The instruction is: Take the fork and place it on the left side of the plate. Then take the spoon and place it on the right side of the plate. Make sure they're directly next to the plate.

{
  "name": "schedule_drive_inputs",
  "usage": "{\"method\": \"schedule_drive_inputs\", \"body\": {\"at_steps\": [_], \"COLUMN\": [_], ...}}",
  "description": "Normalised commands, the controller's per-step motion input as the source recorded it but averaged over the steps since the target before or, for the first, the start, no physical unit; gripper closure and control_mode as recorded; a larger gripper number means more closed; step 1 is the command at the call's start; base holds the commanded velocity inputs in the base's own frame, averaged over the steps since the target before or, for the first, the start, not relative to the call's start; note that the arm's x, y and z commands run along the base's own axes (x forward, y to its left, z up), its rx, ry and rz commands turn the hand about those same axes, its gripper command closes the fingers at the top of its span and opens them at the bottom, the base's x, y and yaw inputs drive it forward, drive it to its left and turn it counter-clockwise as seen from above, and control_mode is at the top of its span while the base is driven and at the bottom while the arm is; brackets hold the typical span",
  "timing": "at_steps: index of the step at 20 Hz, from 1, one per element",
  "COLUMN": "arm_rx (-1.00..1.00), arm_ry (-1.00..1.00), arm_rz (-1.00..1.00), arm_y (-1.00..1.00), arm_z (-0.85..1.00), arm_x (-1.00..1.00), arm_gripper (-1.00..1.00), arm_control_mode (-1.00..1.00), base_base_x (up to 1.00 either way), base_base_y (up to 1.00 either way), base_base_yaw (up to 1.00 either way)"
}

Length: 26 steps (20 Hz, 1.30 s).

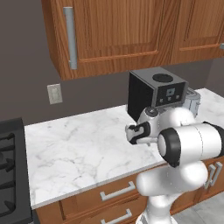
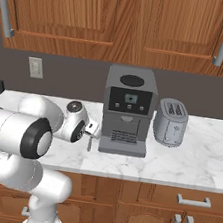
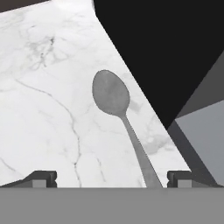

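spoon right under our open fingers, nothing picked up

in the hand view our gripper (image 3: 111, 180) has its two dark fingertips (image 3: 42, 178) spread wide, one at about 7 o'clock and the other at about 5 o'clock of the picture, with nothing between them being squeezed. so the jaws stand fully apart and empty.

the spoon (image 3: 119, 116) lies flat on the marble counter (image 3: 48, 109) between the tips. its bowl sits a bit above the middle of the view, toward 12 o'clock, and the thin grey handle runs down toward 5 o'clock, ending close to the right-hand tip. we can't tell if that tip touches the handle.

at 1 to 3 o'clock of the spoon there's the dark side of the coffee machine (image 3: 166, 48), just beside the spoon's bowl.

from the right base view we see the gripper (image 2: 91, 131) low over the counter, just at 9 o'clock of the coffee machine (image 2: 127, 111), and a thin grey sliver under it is the spoon (image 2: 89, 144). a toaster (image 2: 170, 121) stands at 3 o'clock of the machine, near it but apart.

from the left base view our white arm (image 1: 188, 142) covers much of the counter (image 1: 78, 148) in front of the coffee machine (image 1: 156, 89), with the stove (image 1: 11, 170) off at 9 o'clock.
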Motion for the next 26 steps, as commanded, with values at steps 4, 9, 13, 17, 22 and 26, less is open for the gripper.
{"method": "schedule_drive_inputs", "body": {"at_steps": [4,9,13,17,22,26], "arm_rx": [0.0,0.0,0.0,0.0,0.0,0.0], "arm_ry": [0.0,0.0,0.0,0.0,0.02,0.06], "arm_rz": [0.0,0.0,0.0,0.0,0.0,0.0], "arm_y": [0.0,0.0,0.0,0.0,0.0,0.0], "arm_z": [-0.19,-0.08,0.0,0.0,0.0,0.0], "arm_x": [0.12,0.07,0.01,0.12,0.21,0.22], "arm_gripper": [-1.0,-1.0,-1.0,-1.0,-1.0,-1.0], "arm_control_mode": [-1.0,-1.0,-1.0,-1.0,-1.0,-1.0], "base_base_x": [0.0,0.0,0.0,0.0,0.0,0.0], "base_base_y": [0.0,0.0,0.0,0.0,0.0,0.0], "base_base_yaw": [0.0,0.0,0.0,0.0,0.0,0.0]}}
